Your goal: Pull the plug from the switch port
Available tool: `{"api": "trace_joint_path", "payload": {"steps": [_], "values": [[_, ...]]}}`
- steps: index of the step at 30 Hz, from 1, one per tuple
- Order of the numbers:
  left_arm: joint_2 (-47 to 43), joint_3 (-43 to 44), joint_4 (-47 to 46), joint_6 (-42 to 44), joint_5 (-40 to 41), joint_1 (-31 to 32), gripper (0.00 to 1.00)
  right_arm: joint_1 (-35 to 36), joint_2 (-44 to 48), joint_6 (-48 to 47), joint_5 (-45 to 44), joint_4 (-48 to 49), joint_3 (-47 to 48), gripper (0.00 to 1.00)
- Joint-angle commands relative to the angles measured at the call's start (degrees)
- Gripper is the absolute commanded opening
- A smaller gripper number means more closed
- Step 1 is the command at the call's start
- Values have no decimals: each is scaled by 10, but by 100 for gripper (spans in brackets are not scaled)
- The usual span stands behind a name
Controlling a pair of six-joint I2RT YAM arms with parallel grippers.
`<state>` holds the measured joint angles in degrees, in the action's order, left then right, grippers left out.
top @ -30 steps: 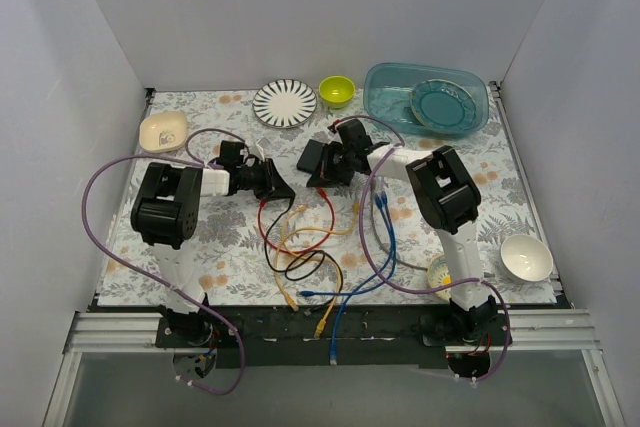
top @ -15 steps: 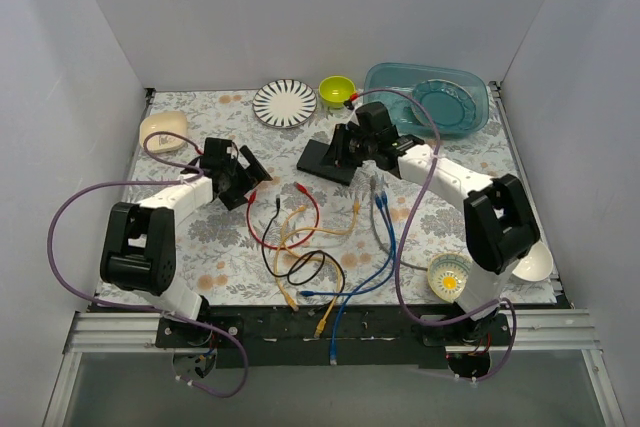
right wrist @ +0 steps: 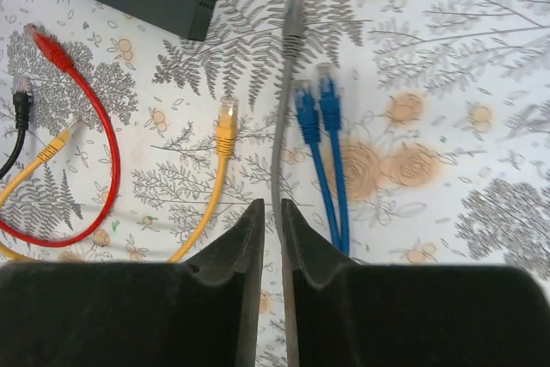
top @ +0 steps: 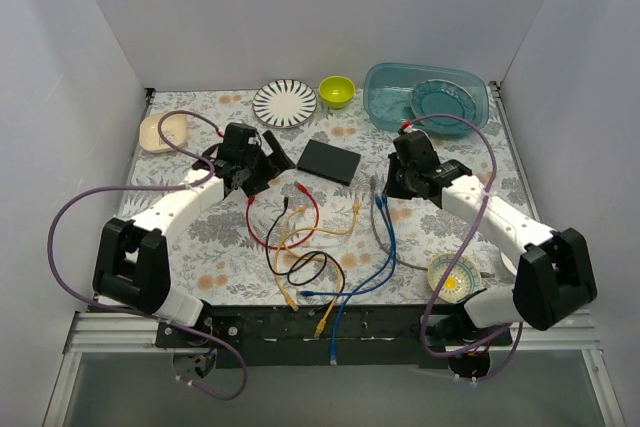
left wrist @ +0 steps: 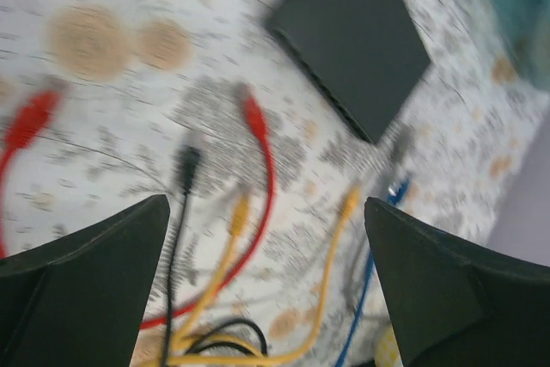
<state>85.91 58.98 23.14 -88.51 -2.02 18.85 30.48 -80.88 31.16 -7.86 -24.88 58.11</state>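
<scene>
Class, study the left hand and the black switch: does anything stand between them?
Nothing upright. A red plug and a black plug lie flat on the mat between the left hand and the switch.

I see my left arm and right arm built alike: white tubular links between chunky black joint housings. A thin purple cable loops from each base along its arm. On both wrist cameras the fingers are smooth matte black wedges
</scene>
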Motion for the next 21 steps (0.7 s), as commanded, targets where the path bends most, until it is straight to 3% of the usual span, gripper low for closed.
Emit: {"api": "trace_joint_path", "payload": {"steps": [1,4,8,11,14,18,21], "values": [[-46,11,-6,33,-95,44,98,-9,40,-8,-49,-65,0,23],[-44,-2,-88,26,-157,125,98,-10,97,13,-63,-70,-30,22],[20,11,-178,13,-184,229,98,-14,226,44,-116,3,-80,11],[68,23,-228,11,-207,255,98,-14,299,42,-128,57,-84,2],[110,23,-331,-22,-241,283,98,-15,305,36,-117,29,-55,1],[248,125,-315,-7,-251,329,93,-15,306,36,-114,-16,-41,1],[304,192,-271,18,-230,362,92,-15,326,32,-121,-28,-49,1]]}}
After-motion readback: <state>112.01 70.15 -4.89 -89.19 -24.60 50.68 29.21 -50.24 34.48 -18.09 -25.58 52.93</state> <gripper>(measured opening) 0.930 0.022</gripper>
